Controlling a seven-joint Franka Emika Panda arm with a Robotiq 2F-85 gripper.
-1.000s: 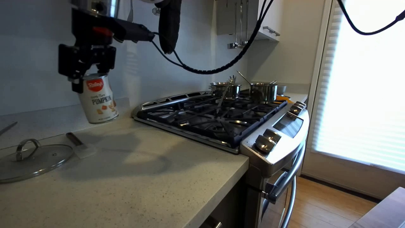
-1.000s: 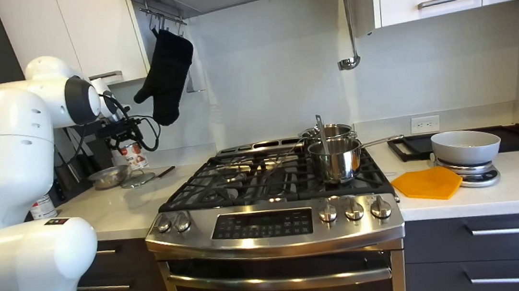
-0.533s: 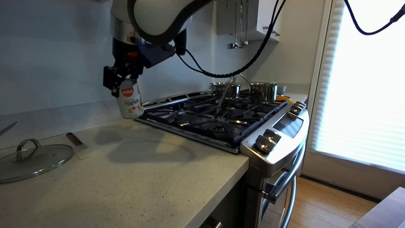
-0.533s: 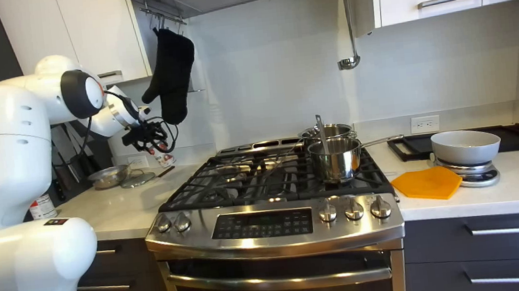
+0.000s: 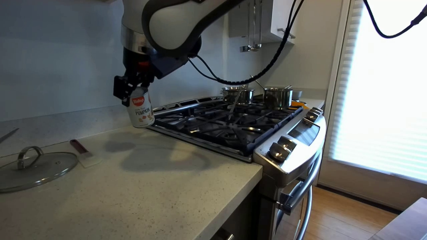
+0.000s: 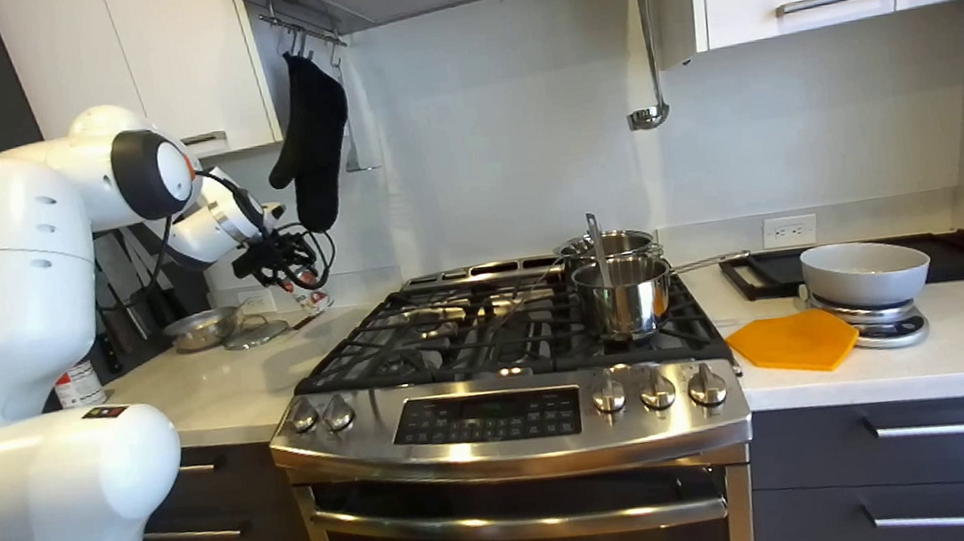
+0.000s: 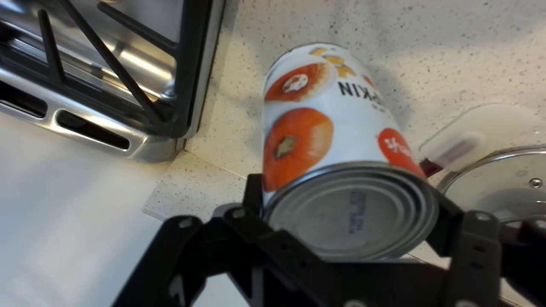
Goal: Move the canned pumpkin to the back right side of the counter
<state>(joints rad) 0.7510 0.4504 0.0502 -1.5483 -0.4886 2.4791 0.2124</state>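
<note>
Gripper [image 7: 349, 209], one: we find its jaws parted only by the width of the canned pumpkin [image 5: 141, 110], clasping one end. Canned pumpkin, one: tilted, aloft above the back right of the counter [image 5: 133, 190], near the stove [image 6: 510, 456]. We judge done: lift, most carrying. Outstanding: righting, lowering, release.

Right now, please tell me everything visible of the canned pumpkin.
The canned pumpkin looks metal, its whitish label bearing orange pumpkins, a red logo and dark "PUMPKIN" lettering. Its upper end is closed, grey and ringed, with a silver rim and faint stamp. It hangs tilted above the counter, near the stove; the gripper holds it near that end.
</note>
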